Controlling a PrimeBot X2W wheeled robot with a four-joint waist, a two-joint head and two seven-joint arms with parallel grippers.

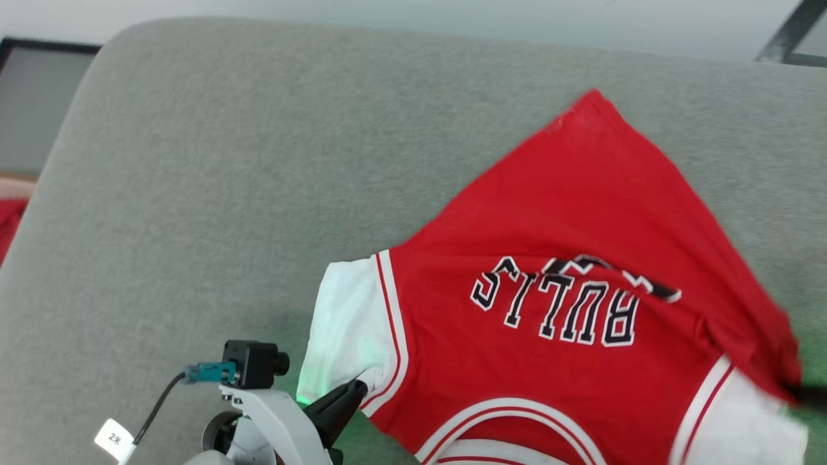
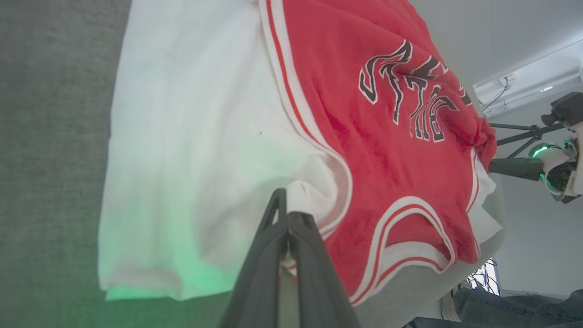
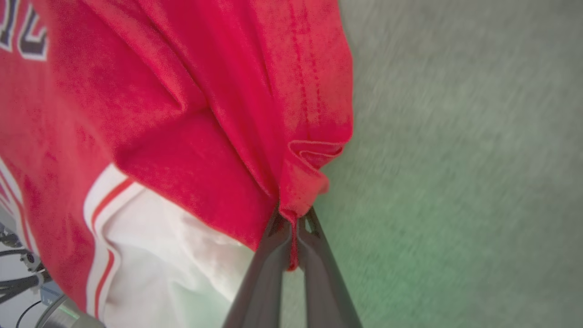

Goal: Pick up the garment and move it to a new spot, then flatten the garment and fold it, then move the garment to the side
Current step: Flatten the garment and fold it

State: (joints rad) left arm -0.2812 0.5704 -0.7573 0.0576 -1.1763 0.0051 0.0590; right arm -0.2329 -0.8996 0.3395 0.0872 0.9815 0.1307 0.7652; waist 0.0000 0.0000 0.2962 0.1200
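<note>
Red soft-fabric jersey [image 1: 555, 213] T-shirt, white sleeves, white-and-red striped trim. It lies on a grey, coarse-textured upholstered surface [image 1: 226, 161], over the right half of the head view. Collar end nearest the robot; one red corner points toward the far edge. Black lettering "BULLS" [image 1: 555, 310], outlined in white, reads upside down from the head. The number beyond it is partly folded under a crease.

Left gripper [image 1: 355, 387]: long dark fingers pressed together, pinching white sleeve fabric just beside the striped armhole trim. In the left wrist view [image 2: 288, 214] a sliver of cloth shows between the fingers.

Right gripper [image 3: 294, 221]: fingers together, clamped on a bunched fold of red fabric at the jersey's right edge, above the white sleeve there. The cloth rises in pleats from the pinch.

Green light tints sleeve and surface near both grippers.
</note>
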